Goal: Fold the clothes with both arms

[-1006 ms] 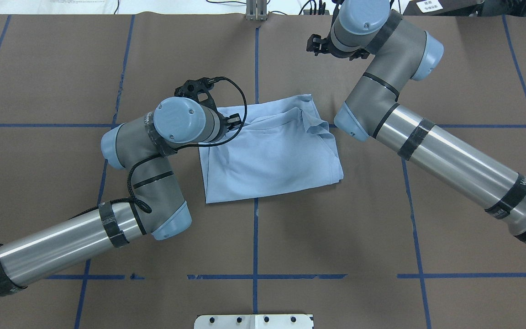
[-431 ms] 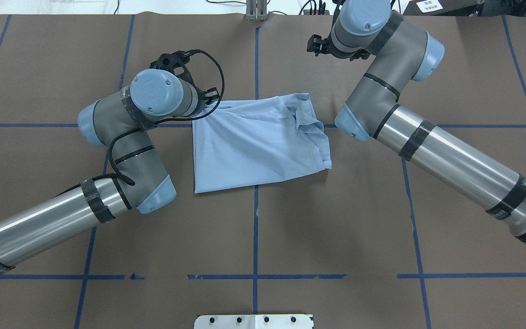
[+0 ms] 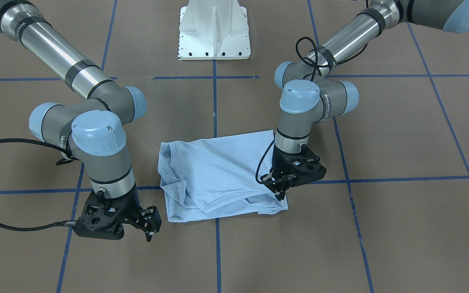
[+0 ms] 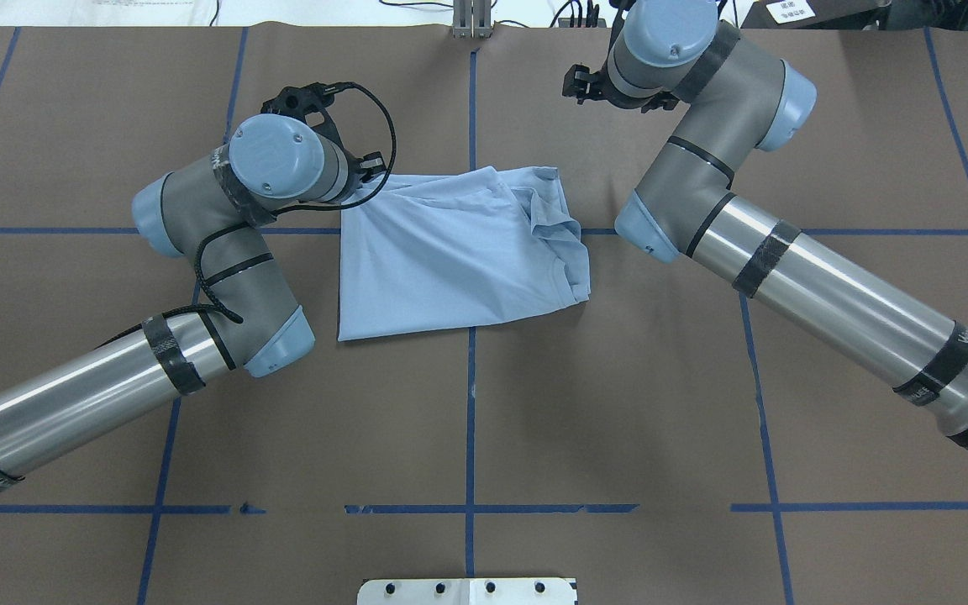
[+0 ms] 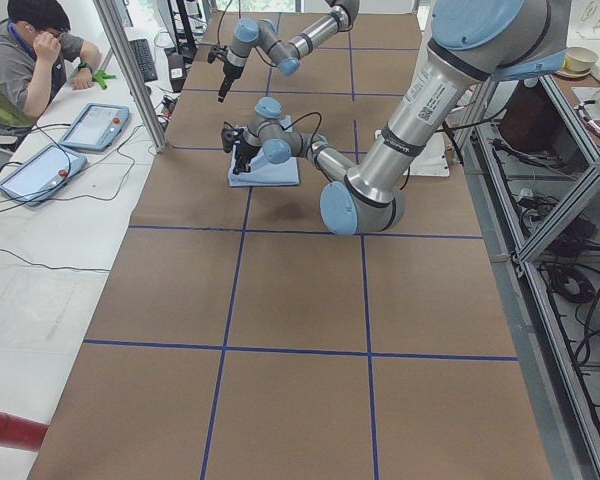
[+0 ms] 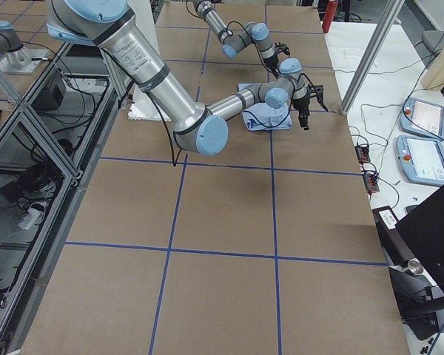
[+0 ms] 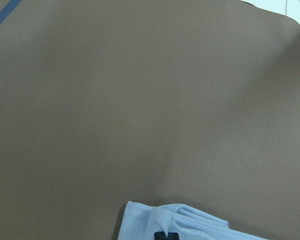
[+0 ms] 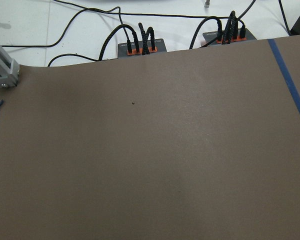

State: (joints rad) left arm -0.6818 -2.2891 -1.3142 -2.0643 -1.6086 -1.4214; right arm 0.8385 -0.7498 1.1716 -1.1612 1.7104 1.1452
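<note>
The clothes, one light blue T-shirt (image 4: pixel 450 252), lie folded in a rough rectangle on the brown table, with bunched folds along the edge nearest my right arm (image 3: pixel 214 175). My left gripper (image 4: pixel 372 168) is at the shirt's far corner, shut on the fabric there (image 3: pixel 282 194). The left wrist view shows the dark fingertips (image 7: pixel 166 235) pinching the blue cloth (image 7: pixel 190 225). My right gripper (image 3: pixel 150 226) hangs over bare table beside the shirt's far edge, open and holding nothing (image 4: pixel 575 84). The right wrist view shows table, with cables and power boxes past its edge.
The white pedestal base (image 3: pixel 214 32) stands at the robot's side of the table. Blue tape lines (image 4: pixel 470 420) cross the brown cover. Cables and power boxes (image 8: pixel 142 47) lie past the far edge. A person (image 5: pixel 30 60) sits at a side desk with tablets.
My left arm has pulled back toward its own side and slightly farther away, dragging the shirt with it by the held corner. The right arm has barely moved.
</note>
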